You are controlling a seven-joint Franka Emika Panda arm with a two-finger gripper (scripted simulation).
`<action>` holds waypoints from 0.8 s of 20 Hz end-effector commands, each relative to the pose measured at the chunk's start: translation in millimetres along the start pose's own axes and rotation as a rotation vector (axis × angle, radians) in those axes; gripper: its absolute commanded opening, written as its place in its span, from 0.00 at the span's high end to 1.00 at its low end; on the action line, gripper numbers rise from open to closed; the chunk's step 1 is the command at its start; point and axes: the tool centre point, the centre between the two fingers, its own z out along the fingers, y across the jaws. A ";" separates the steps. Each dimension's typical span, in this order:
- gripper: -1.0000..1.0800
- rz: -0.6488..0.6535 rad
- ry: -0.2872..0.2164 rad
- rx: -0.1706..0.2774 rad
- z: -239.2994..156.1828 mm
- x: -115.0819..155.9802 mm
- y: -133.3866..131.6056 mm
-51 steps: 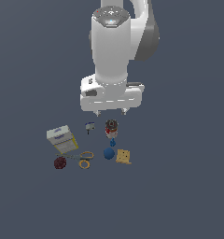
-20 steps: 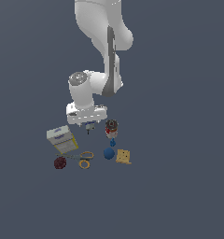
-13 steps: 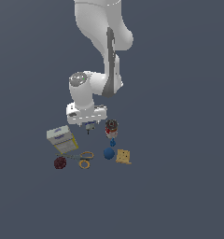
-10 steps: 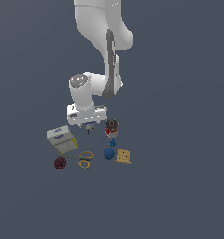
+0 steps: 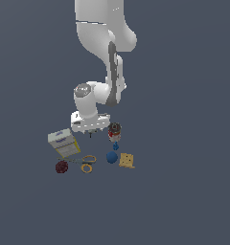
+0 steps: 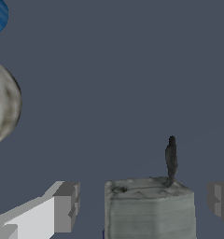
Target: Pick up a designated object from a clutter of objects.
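- one white arm [image 5: 105, 57] bends down over the floor — its gripper [image 5: 90, 134] sits low, just beside the box [image 5: 63, 142].
- the box, white and yellow, lies at the exterior view's left of the clutter.
- the can [image 5: 114, 129], blue ball [image 5: 111, 157], tan square [image 5: 127, 160], scissors [image 5: 85, 163] and dark red ball [image 5: 62, 166] lie near it.
- in the wrist view the small grey block [image 6: 150, 207] with its dark stem stands between the two fingers [image 6: 66, 205] — jaws spread, not touching it.
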 end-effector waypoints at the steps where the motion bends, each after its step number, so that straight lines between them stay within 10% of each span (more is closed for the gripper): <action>1: 0.04 0.000 0.001 0.000 4.7 0.3 0.1; 3: 0.04 0.000 0.001 0.000 5.6 0.3 0.1; 4: 1.00 0.000 0.001 0.000 5.6 0.3 0.1; 16: 1.00 0.001 0.002 -0.001 4.1 0.7 1.0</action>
